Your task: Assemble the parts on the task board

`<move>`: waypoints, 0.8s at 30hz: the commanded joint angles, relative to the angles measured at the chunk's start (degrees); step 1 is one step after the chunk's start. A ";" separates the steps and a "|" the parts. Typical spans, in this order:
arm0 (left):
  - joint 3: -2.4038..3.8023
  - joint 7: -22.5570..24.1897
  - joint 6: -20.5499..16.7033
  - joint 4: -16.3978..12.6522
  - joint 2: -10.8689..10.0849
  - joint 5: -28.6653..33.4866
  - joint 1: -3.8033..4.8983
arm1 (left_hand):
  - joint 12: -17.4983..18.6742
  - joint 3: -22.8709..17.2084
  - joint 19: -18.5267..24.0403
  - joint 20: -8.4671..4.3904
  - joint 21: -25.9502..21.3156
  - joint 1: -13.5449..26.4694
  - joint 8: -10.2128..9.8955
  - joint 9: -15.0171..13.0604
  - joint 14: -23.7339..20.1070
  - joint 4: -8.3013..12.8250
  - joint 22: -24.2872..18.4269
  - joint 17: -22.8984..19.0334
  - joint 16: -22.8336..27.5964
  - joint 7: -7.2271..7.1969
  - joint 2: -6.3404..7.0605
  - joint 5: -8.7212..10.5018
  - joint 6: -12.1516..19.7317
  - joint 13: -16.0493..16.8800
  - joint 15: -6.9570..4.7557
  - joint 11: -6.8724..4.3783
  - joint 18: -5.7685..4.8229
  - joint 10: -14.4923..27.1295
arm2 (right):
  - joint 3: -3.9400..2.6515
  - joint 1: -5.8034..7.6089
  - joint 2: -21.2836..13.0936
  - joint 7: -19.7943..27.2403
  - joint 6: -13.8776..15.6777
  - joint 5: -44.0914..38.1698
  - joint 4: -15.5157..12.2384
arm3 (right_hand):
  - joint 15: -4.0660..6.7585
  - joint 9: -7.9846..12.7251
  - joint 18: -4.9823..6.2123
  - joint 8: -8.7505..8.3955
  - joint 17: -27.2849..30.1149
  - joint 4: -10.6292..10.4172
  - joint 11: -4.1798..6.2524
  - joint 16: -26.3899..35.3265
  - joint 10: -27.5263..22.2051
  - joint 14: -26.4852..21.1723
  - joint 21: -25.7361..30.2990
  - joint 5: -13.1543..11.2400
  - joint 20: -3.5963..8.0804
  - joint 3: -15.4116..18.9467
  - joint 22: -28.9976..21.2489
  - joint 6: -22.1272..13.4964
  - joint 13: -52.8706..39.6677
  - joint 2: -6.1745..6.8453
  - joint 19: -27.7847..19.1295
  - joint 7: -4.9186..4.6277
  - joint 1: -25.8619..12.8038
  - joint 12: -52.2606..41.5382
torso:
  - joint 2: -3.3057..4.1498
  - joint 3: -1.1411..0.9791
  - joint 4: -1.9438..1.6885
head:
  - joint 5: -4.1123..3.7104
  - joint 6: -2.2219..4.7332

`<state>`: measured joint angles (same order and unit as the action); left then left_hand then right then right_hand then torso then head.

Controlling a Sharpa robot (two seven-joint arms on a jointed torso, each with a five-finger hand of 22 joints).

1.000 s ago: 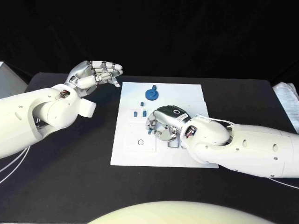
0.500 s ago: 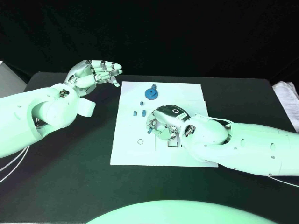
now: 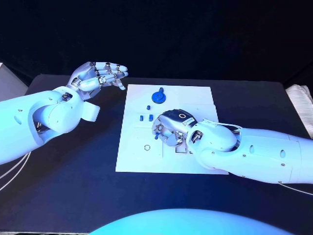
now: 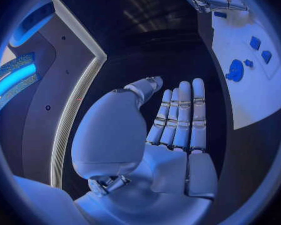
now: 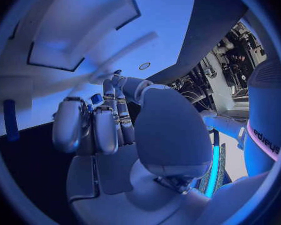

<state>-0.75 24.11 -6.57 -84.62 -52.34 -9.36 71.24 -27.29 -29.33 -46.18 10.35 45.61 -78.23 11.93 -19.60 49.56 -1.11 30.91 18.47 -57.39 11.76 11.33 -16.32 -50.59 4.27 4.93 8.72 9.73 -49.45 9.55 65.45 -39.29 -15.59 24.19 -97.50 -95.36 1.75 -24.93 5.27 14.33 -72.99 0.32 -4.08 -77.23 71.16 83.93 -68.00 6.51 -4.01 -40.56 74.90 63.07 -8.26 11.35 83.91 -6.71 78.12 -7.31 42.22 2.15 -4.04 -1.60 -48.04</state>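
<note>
The black table carries the white task board in its middle. The right arm comes in from the right and lies across the near right part of the board. The left arm comes from the left and stays over the bare table, left of the board.

The right hand is low over the middle of the board, with its fingers bent down toward the surface. In the right wrist view a small blue part sits between its fingertips, so this hand seems to pinch a part, though the contact is hard to see clearly. The left hand is raised near the far left corner of the board. In the left wrist view its fingers are stretched out straight, side by side, and it holds nothing.

On the far part of the board stands a round blue part with a knob on top. Just near it, toward the robot, lies a small blue piece. Two more short blue pieces lie side by side left of the right hand. A small round hole shows in the near left area of the board. At the far right edge of the table lies a white cloth.
</note>
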 commanded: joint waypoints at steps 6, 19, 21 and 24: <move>0.04 0.19 0.82 -0.14 -0.03 0.39 0.02 | 0.25 0.24 -0.40 0.04 -0.44 -0.57 -0.33 0.09 0.13 0.04 -0.13 -0.09 0.34 0.11 -0.17 0.01 0.51 -0.09 0.12 0.12 0.69 0.16 | 0.56 -0.75 0.18 1.43 -3.10 0.00 -0.39 | 0.01 -0.38 -0.78 0.11 0.44 0.13 1.12 0.53 1.54 2.63 0.62 0.97 0.28 0.67 0.64 -0.12 0.08 -0.19 0.32 -0.25 -1.33 0.71 | -0.04 0.01 0.09 | 0.00 -0.05; 0.04 0.07 0.78 0.00 -0.12 0.39 0.02 | 0.27 0.24 -0.42 0.05 -0.47 -0.61 -0.33 0.09 0.14 0.06 -0.15 -0.09 0.38 0.12 -0.20 0.00 0.51 -0.10 0.12 0.13 0.69 0.22 | 0.62 -0.78 -0.30 2.17 -2.04 0.56 -0.59 | -0.74 -0.18 -0.48 -1.39 1.50 0.15 0.21 1.19 -0.68 2.32 2.49 3.43 -0.30 2.49 -0.27 -2.61 0.65 0.95 -0.38 -0.98 -3.53 2.98 | 0.03 -0.07 0.08 | -0.07 -0.03; 0.04 0.04 0.77 -0.01 -0.13 0.39 0.02 | 0.27 0.25 -0.42 0.04 -0.47 -0.62 -0.33 0.10 0.14 0.07 -0.15 -0.10 0.39 0.12 -0.20 0.00 0.51 -0.11 0.12 0.13 0.69 0.23 | 0.63 -0.78 -0.36 2.12 -1.40 0.71 -0.54 | -1.37 0.18 -0.09 -2.24 2.06 -0.07 -0.58 1.55 -3.14 2.09 5.00 3.17 -0.74 2.67 -1.74 -3.76 1.24 1.76 -1.24 -1.52 -4.26 3.87 | 0.02 -0.06 0.11 | -0.12 -0.04; 0.04 -0.01 0.76 -0.01 -0.15 0.39 0.02 | 0.29 0.26 -0.42 0.05 -0.49 -0.63 -0.35 0.10 0.14 0.07 -0.16 -0.10 0.41 0.13 -0.19 0.01 0.53 -0.12 0.12 0.14 0.69 0.27 | 0.63 -0.77 -0.51 1.85 -0.08 0.85 -0.47 | -2.28 1.03 1.42 -4.23 8.28 0.00 -1.57 6.44 -8.06 -0.61 13.84 2.68 -1.67 3.51 -6.97 -6.64 2.61 3.09 -4.50 -2.08 -4.60 3.52 | 0.02 -0.06 0.13 | -0.10 0.01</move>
<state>-0.75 23.92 -6.57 -84.54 -52.51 -9.32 71.24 -27.29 -29.33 -46.18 10.34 45.38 -78.47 11.93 -19.56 49.56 -1.11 30.81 18.42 -57.17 11.97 11.10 -16.32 -50.38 4.22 4.93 8.71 9.74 -49.45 9.98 64.96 -39.78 -14.33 24.08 -97.20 -95.93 -0.55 -24.01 6.25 10.34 -65.16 0.32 -5.30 -71.13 63.23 83.46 -54.73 9.32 -5.60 -37.18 68.31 56.69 -5.39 13.77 79.67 -8.91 73.47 -3.53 42.23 2.09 -3.93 -1.70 -48.08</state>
